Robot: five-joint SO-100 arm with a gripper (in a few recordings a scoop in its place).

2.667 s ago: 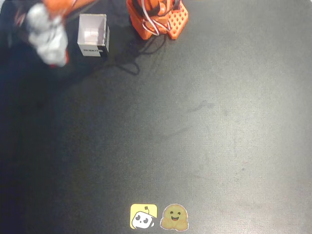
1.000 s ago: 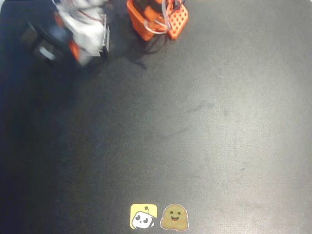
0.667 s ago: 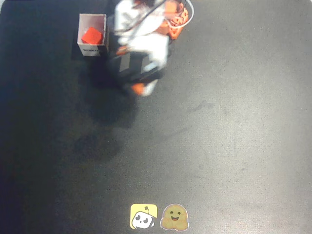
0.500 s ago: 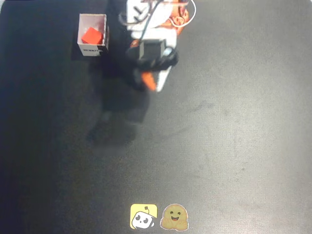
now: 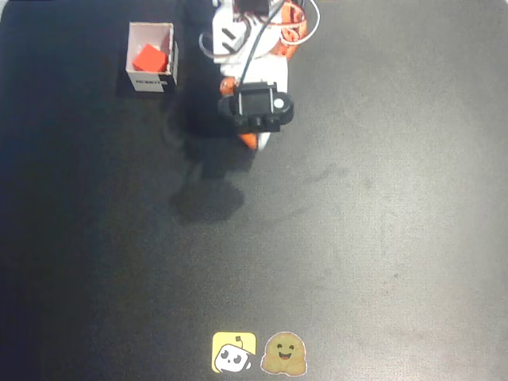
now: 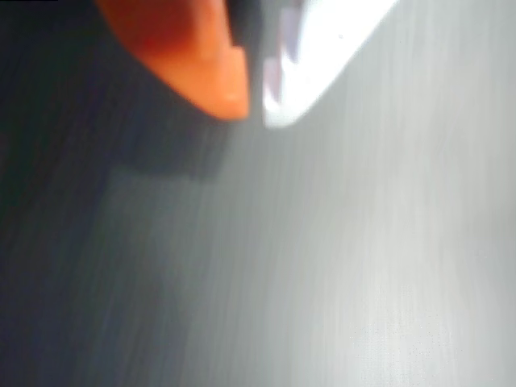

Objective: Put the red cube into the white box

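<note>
One cube: red cube point(image 5: 148, 57), plain faces, is lying inside white box point(image 5: 151, 57), thin cardboard walls.
Pincer point(image 6: 254, 109): tips are nearly touching, holding nothing, above dark matte table point(image 5: 357, 238).

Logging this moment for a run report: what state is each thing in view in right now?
Small bright red cube: lying inside the box, tilted, free of the gripper.
White open-top cardboard box: upright on the black table, holding the cube.
Orange-and-white two-finger gripper: shut, holding nothing, away from the box.
Two cartoon stickers: flat on the table's near edge.
</note>
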